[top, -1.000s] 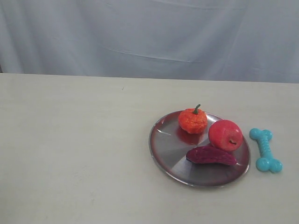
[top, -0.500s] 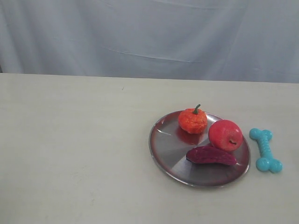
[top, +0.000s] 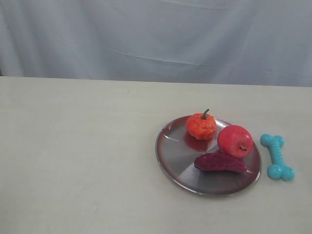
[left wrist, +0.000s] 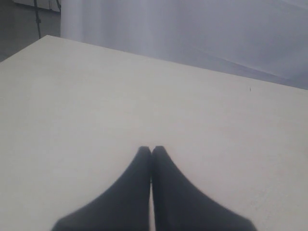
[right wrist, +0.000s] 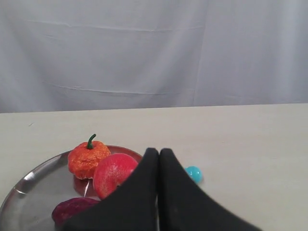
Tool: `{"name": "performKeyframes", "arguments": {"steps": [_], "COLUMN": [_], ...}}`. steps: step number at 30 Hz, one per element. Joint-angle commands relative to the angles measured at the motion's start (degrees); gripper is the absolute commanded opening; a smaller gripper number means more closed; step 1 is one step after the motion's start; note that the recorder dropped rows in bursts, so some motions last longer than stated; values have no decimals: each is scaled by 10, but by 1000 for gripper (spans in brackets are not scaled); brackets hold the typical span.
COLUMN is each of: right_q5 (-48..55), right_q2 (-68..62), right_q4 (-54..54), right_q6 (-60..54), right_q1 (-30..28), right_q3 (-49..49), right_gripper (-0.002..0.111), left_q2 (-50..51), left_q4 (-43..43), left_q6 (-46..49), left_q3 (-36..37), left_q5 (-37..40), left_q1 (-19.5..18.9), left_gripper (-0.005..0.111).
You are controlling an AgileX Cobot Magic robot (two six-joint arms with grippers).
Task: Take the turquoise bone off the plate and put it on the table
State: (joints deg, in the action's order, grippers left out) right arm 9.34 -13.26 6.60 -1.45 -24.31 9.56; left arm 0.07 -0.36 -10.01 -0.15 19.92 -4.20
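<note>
nothing has shifted: turquoise bone [top: 277, 156] lies on the table [top: 73, 161] just right of the plate [top: 175, 157], task seemingly done; left gripper [left wrist: 151, 149] and right gripper [right wrist: 159, 150] both closed, empty.

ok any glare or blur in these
Exterior view: soft even light; the plate mirrors the pumpkin, one bright streak. Left wrist view: the shut left end effector is dark, soft-edged. Right wrist view: the right end effector blurs likewise, hiding most of the turquoise bone.

One plate [top: 174, 157], one turquoise bone [top: 277, 156], one small pumpkin [top: 201, 126], one red apple [top: 235, 141], one purple vegetable [top: 220, 163]
</note>
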Motion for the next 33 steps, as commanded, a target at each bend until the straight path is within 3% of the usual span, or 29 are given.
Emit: {"name": "performKeyframes", "arguments": {"steps": [1, 10, 33], "right_q5": [-40, -49, -57], "right_q2": [30, 92, 133], "right_q4": [-6, -46, -54], "right_q6": [-5, -34, -57], "right_q1": [-1, 80, 66], "right_q3": [-36, -69, -96], "right_gripper": [-1, -1, -1], "left_q2": [-1, -1, -1], "left_q4": [4, 4, 4], "left_q6": [-1, -1, -1], "left_q3": [1, 1, 1], "left_q5": [-3, -3, -3], "left_q1": [-3, -3, -3], "left_gripper": [0, 0, 0]}}
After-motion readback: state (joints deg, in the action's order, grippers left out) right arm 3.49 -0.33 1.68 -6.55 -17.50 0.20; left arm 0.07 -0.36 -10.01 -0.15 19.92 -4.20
